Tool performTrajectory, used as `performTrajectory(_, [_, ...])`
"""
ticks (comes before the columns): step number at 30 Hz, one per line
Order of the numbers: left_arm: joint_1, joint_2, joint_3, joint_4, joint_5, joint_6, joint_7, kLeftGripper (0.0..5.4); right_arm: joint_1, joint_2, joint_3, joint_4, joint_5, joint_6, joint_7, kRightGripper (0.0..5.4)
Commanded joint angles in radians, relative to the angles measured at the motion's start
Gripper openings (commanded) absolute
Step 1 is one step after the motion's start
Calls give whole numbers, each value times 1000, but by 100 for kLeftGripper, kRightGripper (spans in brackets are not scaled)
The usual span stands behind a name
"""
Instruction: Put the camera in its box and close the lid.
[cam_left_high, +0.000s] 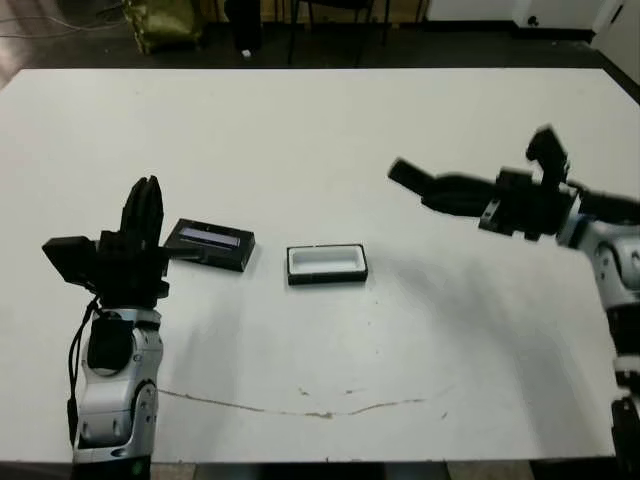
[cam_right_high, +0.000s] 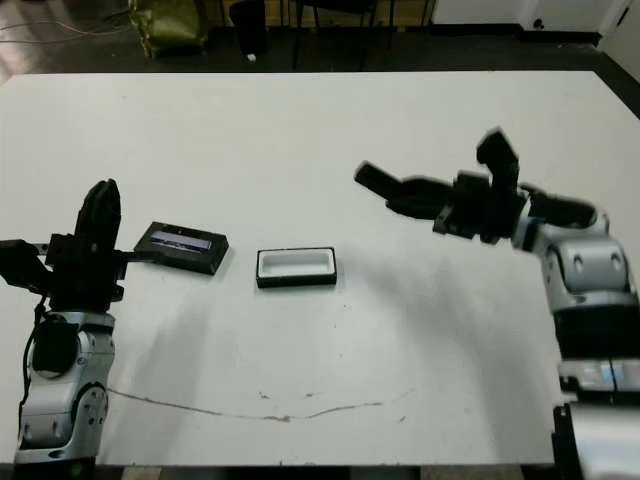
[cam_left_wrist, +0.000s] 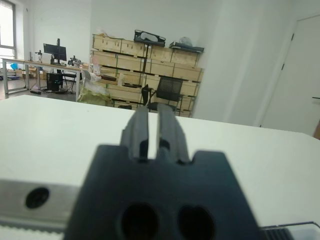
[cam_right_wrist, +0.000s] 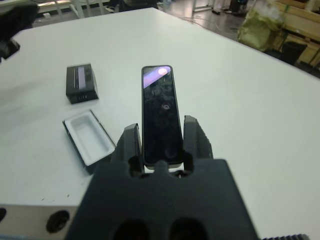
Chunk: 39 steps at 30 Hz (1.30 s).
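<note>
The camera (cam_right_wrist: 160, 107), a slim black bar with a purple glint at its tip, sticks out from between the fingers of my right gripper (cam_right_wrist: 161, 129), which is shut on it. That gripper (cam_left_high: 435, 190) hovers above the table, to the right of and beyond the box. The box (cam_left_high: 326, 263) is a small black tray with a white lining that lies open and empty at mid-table. To its left lies the lid (cam_left_high: 210, 243), flat and black with a pale strip. My left gripper (cam_left_high: 146, 205) points forward, tilted slightly up, just left of the lid, its fingers together and holding nothing.
A thin brown streak (cam_left_high: 300, 408) runs across the white table (cam_left_high: 320, 130) near its front edge. Beyond the far edge are chair legs and a yellow-green bag (cam_left_high: 165, 20). In the left wrist view, shelves of boxes (cam_left_wrist: 145, 65) stand across the room.
</note>
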Motion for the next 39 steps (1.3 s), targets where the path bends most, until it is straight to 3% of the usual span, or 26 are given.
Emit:
performTrajectory(1, [14, 1, -1, 19, 2, 4, -1, 0, -102, 41, 61, 144, -74, -112, 52, 31])
performTrajectory(3, [16, -1, -2, 16, 0, 6, 0, 0, -147, 68, 106, 157, -117, -136, 66, 31])
performTrajectory(8, [19, -3, -5, 18, 12, -1, 8, 0, -220, 150, 218, 151, -169, -47, 159, 31])
performTrajectory(17, [19, -1, -3, 27, 3, -3, 2, 0, -212, 231, 341, 110, -255, -28, 197, 31])
performTrajectory(25, [21, -3, -9, 25, 15, -3, 10, 0, -193, 220, 387, 52, -314, -81, 205, 31])
performTrajectory(39, [19, -2, -16, 21, 16, 0, 11, 0, -208, 209, 382, 97, -348, -92, 232, 31])
